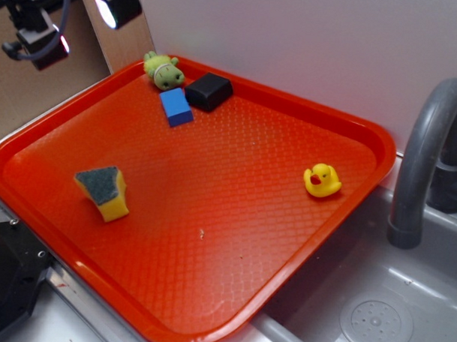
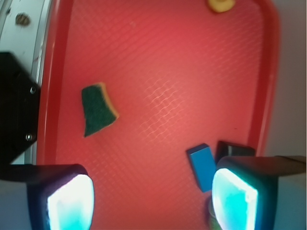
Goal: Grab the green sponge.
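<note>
The green sponge point(image 1: 104, 191) is a yellow foam wedge with a dark grey-green scouring face, lying on the left part of the red tray point(image 1: 236, 179). In the wrist view the sponge point(image 2: 98, 109) shows from above, dark face up, near the tray's point(image 2: 182, 86) left rim. My gripper point(image 1: 83, 23) hangs high over the tray's far left corner, well away from the sponge. Seen from the wrist, the gripper point(image 2: 151, 201) is open, with nothing between its two glowing pads point(image 2: 69, 203).
A blue block point(image 1: 176, 107), a black block point(image 1: 209, 91) and a light green plush toy point(image 1: 164, 70) sit at the tray's far corner. A yellow rubber duck point(image 1: 322, 180) stands near the right rim. Right of the tray are a grey faucet point(image 1: 424, 163) and a sink point(image 1: 374, 311). A black box point(image 1: 7, 276) sits at the front left.
</note>
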Controlling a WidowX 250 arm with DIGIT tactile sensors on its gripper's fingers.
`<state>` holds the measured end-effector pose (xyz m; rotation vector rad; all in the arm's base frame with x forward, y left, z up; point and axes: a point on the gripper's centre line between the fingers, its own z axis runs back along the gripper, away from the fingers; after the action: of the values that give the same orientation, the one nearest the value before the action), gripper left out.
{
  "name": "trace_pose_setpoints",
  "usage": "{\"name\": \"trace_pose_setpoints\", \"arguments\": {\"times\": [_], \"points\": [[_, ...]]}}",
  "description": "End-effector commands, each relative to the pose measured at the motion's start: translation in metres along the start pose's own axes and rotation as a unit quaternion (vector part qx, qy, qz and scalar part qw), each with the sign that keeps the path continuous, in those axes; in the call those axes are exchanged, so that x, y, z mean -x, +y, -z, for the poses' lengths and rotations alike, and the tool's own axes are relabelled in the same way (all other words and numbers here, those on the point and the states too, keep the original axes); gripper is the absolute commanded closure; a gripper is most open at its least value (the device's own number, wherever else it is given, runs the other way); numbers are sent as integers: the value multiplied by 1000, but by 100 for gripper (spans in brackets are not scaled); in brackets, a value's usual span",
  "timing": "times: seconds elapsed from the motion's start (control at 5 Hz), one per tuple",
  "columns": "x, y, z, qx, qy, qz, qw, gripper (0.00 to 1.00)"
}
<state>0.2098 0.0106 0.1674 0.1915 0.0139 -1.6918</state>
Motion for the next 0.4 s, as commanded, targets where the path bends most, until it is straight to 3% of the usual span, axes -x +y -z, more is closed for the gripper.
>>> {"name": "trace_pose_setpoints", "arguments": {"times": [0.0,0.2], "points": [[-23,-7,28,28,28,44,998,0],[-42,-31,40,39,55,65,996,0]]}}
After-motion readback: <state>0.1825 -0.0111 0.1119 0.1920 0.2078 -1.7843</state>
